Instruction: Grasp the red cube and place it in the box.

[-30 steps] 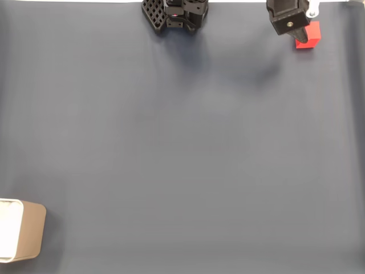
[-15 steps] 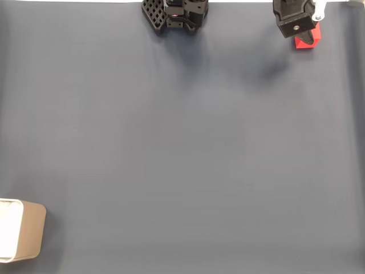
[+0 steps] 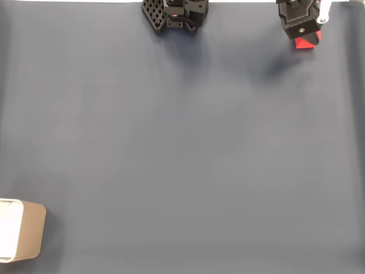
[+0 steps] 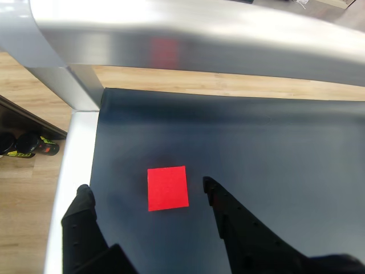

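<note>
The red cube (image 4: 167, 188) lies on the dark mat close to its corner. In the wrist view it sits between my two black fingers, touching neither. My gripper (image 4: 147, 191) is open around it. In the fixed view the gripper (image 3: 308, 35) hangs at the top right edge and covers most of the red cube (image 3: 308, 44); a small red part shows below the black body. The tan box (image 3: 28, 231) with its white inside stands at the bottom left edge of the fixed view, far from the gripper.
The arm's black base (image 3: 174, 14) stands at the top middle of the fixed view. A silver metal frame (image 4: 188, 37) and the mat's edge (image 4: 97, 148) lie just beyond the cube. Wooden floor shows past the table.
The gripper has moved right and slightly down in the fixed view, covering more of the red cube. The cube and box have not moved.
</note>
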### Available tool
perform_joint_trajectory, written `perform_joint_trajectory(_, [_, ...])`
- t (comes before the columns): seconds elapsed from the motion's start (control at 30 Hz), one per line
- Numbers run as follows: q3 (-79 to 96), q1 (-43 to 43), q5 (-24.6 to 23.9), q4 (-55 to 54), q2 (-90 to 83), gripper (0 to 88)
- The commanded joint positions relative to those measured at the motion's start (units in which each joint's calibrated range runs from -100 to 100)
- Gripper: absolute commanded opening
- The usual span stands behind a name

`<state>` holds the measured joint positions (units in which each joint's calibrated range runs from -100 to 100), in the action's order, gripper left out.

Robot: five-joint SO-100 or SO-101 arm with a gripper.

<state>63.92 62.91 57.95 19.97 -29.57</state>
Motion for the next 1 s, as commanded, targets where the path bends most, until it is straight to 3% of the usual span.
perform_joint_trajectory(0.0, [-0.79, 0.59, -0.44, -2.51, 0.54, 43.8])
perform_joint_trajectory(0.97, [4.78, 2.01, -2.10, -9.72, 3.66, 43.8])
